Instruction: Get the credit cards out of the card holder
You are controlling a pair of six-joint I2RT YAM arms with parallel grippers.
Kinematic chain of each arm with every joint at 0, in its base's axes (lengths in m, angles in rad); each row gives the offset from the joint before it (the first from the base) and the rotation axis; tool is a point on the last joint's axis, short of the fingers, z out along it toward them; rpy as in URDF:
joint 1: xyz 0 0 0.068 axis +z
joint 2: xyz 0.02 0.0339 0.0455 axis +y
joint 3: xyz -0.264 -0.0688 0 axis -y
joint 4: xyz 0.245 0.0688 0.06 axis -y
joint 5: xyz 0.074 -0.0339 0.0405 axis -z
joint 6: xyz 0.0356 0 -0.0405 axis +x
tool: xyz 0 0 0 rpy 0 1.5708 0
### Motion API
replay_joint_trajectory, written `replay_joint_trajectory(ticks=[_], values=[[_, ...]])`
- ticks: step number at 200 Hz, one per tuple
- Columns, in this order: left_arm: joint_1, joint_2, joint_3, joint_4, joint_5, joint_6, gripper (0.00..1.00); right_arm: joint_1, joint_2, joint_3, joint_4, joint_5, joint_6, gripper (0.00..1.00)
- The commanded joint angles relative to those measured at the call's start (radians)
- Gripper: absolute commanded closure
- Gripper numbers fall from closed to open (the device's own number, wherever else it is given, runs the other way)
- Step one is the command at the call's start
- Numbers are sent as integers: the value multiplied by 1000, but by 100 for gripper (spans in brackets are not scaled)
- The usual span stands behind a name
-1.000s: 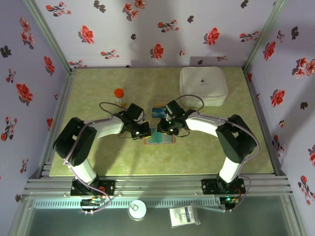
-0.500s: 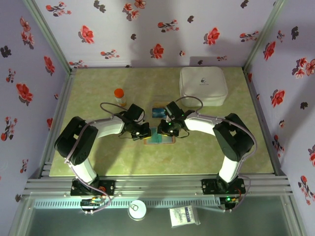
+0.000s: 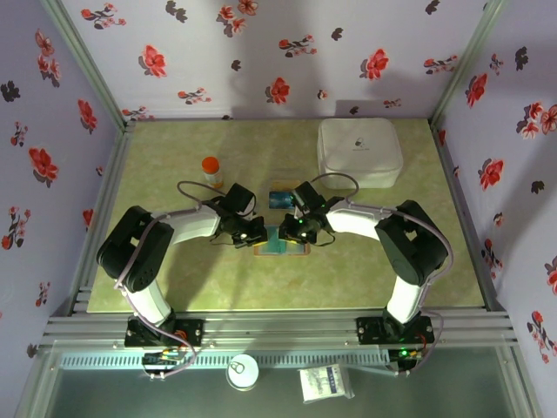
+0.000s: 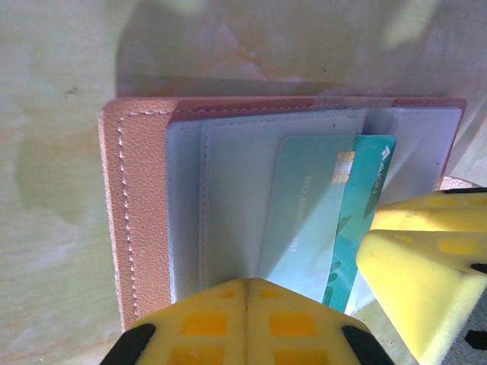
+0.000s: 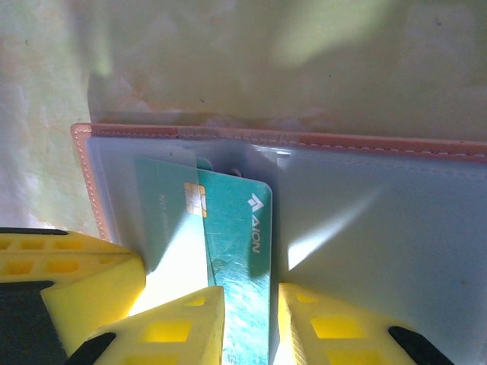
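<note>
Top external view first: both arms meet mid-tabletop (image 3: 365, 279) over the card holder (image 3: 294, 247). It lies open, just this side of a blue card (image 3: 280, 198) that sits free on the surface.

On the left wrist camera, the left gripper (image 4: 245, 293) has its fingers pressed together, tip planted on the holder's near rim. We read that as a hold-down.

Over to the right wrist camera, the right gripper (image 5: 249, 323) has its fingers a little apart. The tips are down on the teal card (image 5: 240, 228), whose face shows through the narrow gap. Part of that card sits under the translucent pocket (image 5: 163, 205).

So the step in hand looks like drawing this card out. To do it well, we want the pull straight along the pocket's line, low and flat, so the card neither bows nor snags the sleeve edge. The left tip must pin the holder firmly, or the whole thing slides along. If the right fingers merely rest on the card, closing on its free end first makes sense.
</note>
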Motion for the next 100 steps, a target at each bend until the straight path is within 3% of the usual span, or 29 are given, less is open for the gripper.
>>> replay_joint_trajectory(ticks=[1, 100], values=[[-6, 22, 19, -45, -23, 19, 99, -8, -1, -26, 49, -39, 16, 75], [-6, 31, 25, -51, -22, 21, 100, -42, -65, -106, 222, -127, 78, 79]])
